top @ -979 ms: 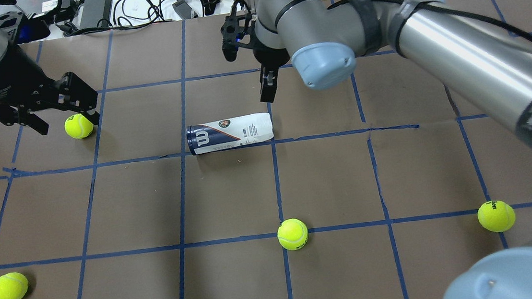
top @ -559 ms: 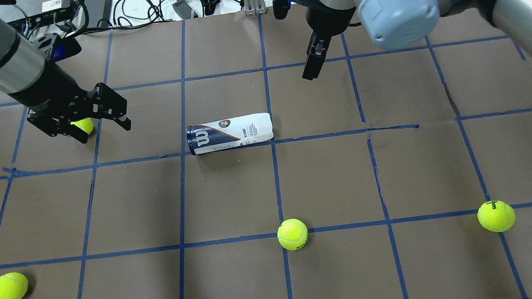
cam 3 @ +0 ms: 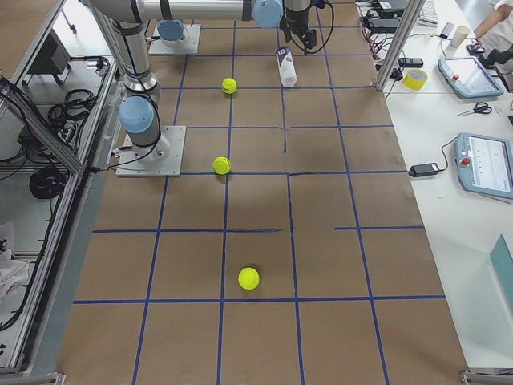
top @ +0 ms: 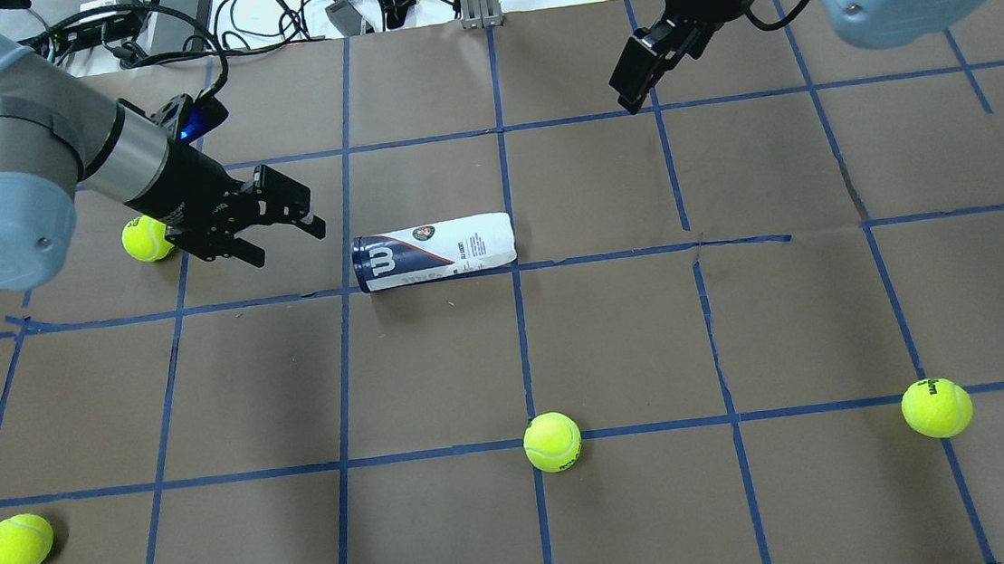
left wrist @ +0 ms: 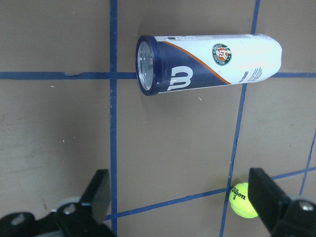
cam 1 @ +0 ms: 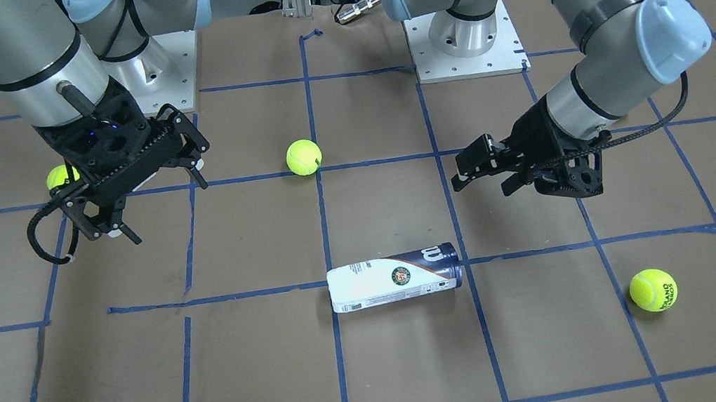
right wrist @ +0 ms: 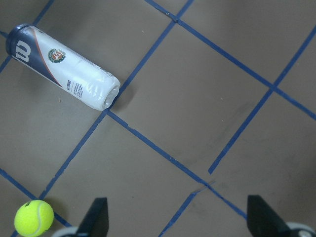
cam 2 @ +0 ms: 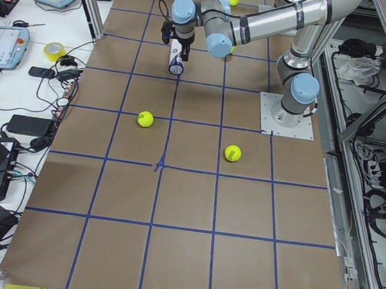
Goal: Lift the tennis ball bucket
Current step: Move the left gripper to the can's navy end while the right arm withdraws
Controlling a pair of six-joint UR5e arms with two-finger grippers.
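On the brown counter (top: 616,336) the tennis ball bucket (top: 433,251) lies sideways. Both the left end effector (left wrist: 182,195), near it, and the right end effector (right wrist: 180,219), farther off, hover with jaws spread wide.

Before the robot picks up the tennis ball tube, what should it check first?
1. The left gripper is open: ok, jaws spread wide.
2. The right gripper is open: ok, also wide.
3. The tennis ball bucket is free to grab: ok, it lies on its side on the table with nothing touching it.
4. A gripper is around the bucket: not ok, both hang apart from it. The left one is nearer, off its dark blue end.
5. The tennis ball by the left gripper is out of the way: ok, it sits behind the gripper, away from the bucket.
6. Balls inside the bucket: cannot tell.
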